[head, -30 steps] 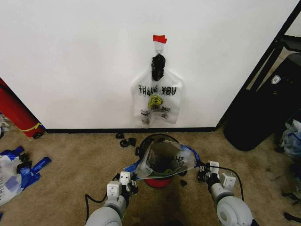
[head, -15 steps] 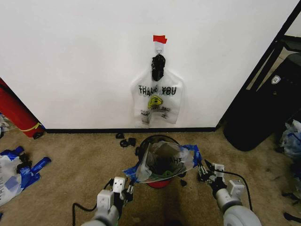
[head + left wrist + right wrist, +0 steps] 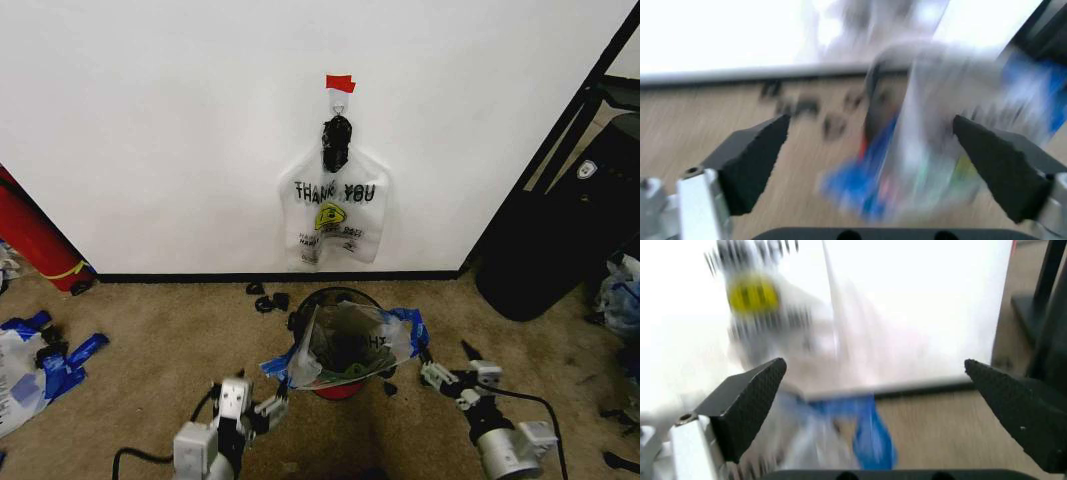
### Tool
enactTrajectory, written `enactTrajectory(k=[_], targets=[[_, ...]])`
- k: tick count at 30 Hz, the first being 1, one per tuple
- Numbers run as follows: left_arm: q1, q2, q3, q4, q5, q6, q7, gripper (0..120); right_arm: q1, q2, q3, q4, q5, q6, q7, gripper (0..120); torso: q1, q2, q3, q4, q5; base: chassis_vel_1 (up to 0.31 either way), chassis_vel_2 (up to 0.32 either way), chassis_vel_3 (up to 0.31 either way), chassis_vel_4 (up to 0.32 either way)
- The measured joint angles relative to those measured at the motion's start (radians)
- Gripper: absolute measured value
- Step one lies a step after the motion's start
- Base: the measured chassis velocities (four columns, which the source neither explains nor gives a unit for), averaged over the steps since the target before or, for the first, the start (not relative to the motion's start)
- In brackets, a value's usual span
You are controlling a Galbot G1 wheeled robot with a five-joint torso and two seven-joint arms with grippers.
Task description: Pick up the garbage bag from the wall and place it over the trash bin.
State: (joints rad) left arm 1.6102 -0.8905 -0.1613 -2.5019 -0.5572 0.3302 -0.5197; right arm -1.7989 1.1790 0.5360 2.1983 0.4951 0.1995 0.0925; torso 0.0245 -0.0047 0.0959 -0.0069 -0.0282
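Observation:
The garbage bag (image 3: pixel 352 338), clear plastic with blue handle tips, lies draped over the small round trash bin (image 3: pixel 337 390), whose red base shows beneath it. My left gripper (image 3: pixel 270 406) is open, well above the carpet just left of the bag's blue corner and apart from it. Right of the bag, my right gripper (image 3: pixel 447 366) also stands open and holds nothing. In the left wrist view the open left gripper (image 3: pixel 870 120) faces the blurred garbage bag (image 3: pixel 933 150). The right gripper (image 3: pixel 873 363) faces the white wall (image 3: pixel 920 315).
A second clear "THANK YOU" bag (image 3: pixel 336 215) hangs from a hook under red tape (image 3: pixel 339 82) on the wall (image 3: pixel 160 130). A large black bin (image 3: pixel 560 235) stands right, a red cylinder (image 3: pixel 35 240) left. Small black scraps (image 3: pixel 268 298) and blue-and-white bags (image 3: pixel 35 365) litter the carpet.
Both arms have drawn back toward me and higher, away from the bag's edges. The bag stays over the bin.

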Motion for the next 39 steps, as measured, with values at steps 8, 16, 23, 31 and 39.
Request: enactTrajectory(k=[8,16,23,31,39], targets=[[-0.186,0.062,-0.05,0.083,-0.069,-0.114,0.167,100,0.014,0.041,0.078,0.042,-0.055,0.148,-0.1,100,0.0,0.0,0.0,-0.0003,-0.0004,0.0,0.0,0.0,0.0],[-0.475,0.112,0.059,0.273,-0.181,-0.05,0.246,100,-0.035,0.097,0.222,0.087,-0.095,0.302,-0.185,100,0.0,0.0,0.0,-0.0006,-0.0002,0.0,0.0,0.0,0.0],[-0.823,0.079,0.256,0.488,-0.32,0.089,0.333,100,-0.126,0.177,0.299,0.101,-0.071,0.377,-0.211,100,0.0,0.0,0.0,-0.0001,-0.0001,0.0,0.0,0.0,0.0],[-1.059,0.037,0.445,0.661,-0.375,0.248,0.431,98,-0.151,0.215,0.301,0.08,-0.095,0.413,-0.237,100,0.0,0.0,0.0,0.0,0.0003,0.0,0.0,0.0,0.0],[-1.103,-0.014,0.495,0.79,-0.379,0.271,0.439,86,-0.147,0.212,0.315,0.09,-0.071,0.401,-0.236,100,0.0,0.0,0.0,0.0,0.0001,0.0,0.0,0.0,0.0]])
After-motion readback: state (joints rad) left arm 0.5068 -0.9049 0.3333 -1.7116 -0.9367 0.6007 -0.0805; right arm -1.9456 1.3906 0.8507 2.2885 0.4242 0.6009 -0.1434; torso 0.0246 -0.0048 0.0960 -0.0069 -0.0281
